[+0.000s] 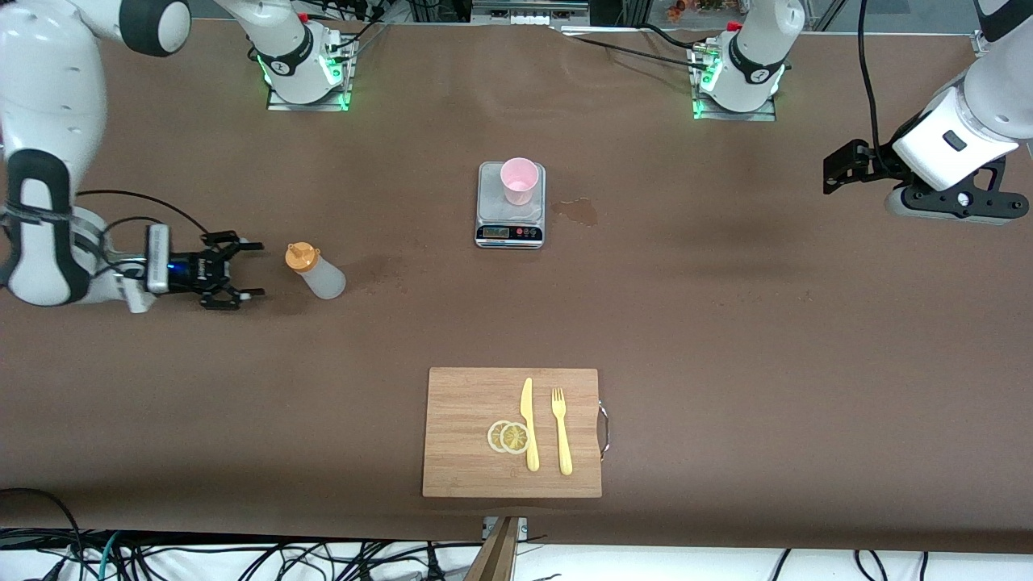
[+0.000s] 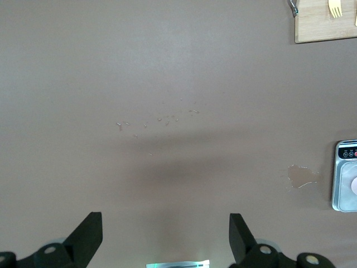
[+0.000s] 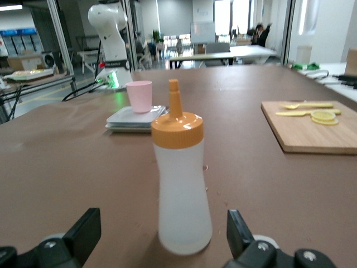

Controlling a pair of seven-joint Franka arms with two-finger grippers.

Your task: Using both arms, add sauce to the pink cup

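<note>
The sauce bottle [image 1: 315,271], whitish with an orange nozzle cap, stands upright on the table toward the right arm's end. My right gripper [image 1: 257,270] is low beside it, open, its fingertips just short of the bottle and not touching it. In the right wrist view the bottle [image 3: 181,184] stands between the lines of the two spread fingers [image 3: 83,230]. The pink cup [image 1: 519,179] stands on a small kitchen scale [image 1: 510,218] near the table's middle, also seen as the pink cup [image 3: 139,96]. My left gripper [image 1: 833,169] waits open and empty, up in the air over the left arm's end of the table.
A wooden cutting board [image 1: 460,428] lies nearer to the front camera than the scale, with a yellow knife [image 1: 529,424], a yellow fork [image 1: 561,432] and two lemon slices [image 1: 508,436] on it. A small wet stain [image 1: 577,211] marks the table beside the scale.
</note>
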